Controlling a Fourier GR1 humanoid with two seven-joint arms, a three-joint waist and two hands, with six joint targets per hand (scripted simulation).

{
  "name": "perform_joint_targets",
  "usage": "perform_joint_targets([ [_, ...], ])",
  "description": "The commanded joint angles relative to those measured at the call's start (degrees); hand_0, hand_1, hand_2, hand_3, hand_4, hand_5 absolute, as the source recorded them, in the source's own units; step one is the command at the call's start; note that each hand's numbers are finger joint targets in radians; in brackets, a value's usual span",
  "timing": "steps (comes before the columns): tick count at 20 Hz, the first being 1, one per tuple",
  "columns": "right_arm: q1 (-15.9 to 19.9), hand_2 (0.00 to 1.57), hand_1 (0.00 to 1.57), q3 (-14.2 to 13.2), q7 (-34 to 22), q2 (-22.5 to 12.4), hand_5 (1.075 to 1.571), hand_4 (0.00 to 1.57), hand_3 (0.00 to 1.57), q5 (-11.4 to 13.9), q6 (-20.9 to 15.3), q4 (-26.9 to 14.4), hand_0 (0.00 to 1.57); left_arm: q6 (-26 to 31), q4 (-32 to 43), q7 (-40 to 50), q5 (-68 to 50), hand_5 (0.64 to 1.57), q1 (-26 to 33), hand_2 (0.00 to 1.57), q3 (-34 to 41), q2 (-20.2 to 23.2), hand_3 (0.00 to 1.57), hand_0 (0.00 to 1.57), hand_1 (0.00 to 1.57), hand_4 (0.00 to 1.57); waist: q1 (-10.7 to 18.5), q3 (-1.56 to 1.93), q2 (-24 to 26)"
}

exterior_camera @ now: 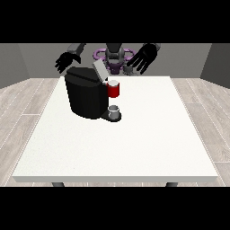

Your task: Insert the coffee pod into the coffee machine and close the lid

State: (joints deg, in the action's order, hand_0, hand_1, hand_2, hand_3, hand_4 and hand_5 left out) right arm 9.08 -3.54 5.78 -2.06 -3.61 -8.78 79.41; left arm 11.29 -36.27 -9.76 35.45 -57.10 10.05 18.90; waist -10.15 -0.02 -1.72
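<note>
A black coffee machine (pixel 85 96) stands on the white table (pixel 148 139), left of the middle. Its grey lid (pixel 99 70) is tilted up and open at the top right of the body. A red pod holder with a pale top (pixel 114 89) sticks out at the machine's front. Below it a small grey cup (pixel 115 110) sits on the drip base. The hand at the view's left (pixel 66 60) hovers above the machine's back corner, fingers spread. The hand at the view's right (pixel 143 56) is raised with straight fingers behind the table's far edge. Neither hand holds anything.
The robot's torso (pixel 115 56) stands behind the far edge of the table. Grey walls and a wooden floor (pixel 22 108) surround the table. The table's near and right parts lie bare white.
</note>
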Motion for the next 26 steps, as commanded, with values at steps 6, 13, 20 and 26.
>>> perform_joint_targets([
  [6, -3.0, 0.0, 0.0, -1.8, -0.9, -6.4, 1.571, 0.37, 0.0, -3.3, 7.8, 2.3, 0.0, 0.6, -0.7, -6.9, -13.2, 1.571, 13.5, 0.0, 8.9, -9.9, 0.0, 0.0, 0.0, 0.0, 7.5, -0.01, 10.2],
  [13, 4.0, 0.0, 0.0, -2.0, -10.9, -9.2, 1.571, 0.0, 0.0, -3.4, 7.7, 4.9, 0.0, 3.0, -2.4, -5.2, -18.0, 1.571, 18.7, 0.0, 10.1, -14.6, 0.0, 0.0, 0.0, 0.21, 13.8, -0.01, 14.9],
  [20, 4.8, 0.0, 0.0, 0.9, -9.2, -9.6, 1.571, 0.0, 0.0, -0.8, 10.1, 4.6, 0.0, 4.2, -8.1, -3.7, -22.3, 1.571, 23.8, 0.0, 9.3, -18.6, 0.0, 0.0, 0.0, 0.0, 16.7, 0.03, 14.4],
  [26, 5.5, 0.0, 0.0, 1.4, -8.4, -8.7, 1.571, 0.0, 0.0, 0.7, 10.0, 3.0, 0.0, 9.0, -14.5, -3.8, -26.9, 1.571, 30.9, 0.0, 8.4, -16.6, 0.0, 0.0, 0.0, 0.0, 19.0, 0.03, 13.0],
])
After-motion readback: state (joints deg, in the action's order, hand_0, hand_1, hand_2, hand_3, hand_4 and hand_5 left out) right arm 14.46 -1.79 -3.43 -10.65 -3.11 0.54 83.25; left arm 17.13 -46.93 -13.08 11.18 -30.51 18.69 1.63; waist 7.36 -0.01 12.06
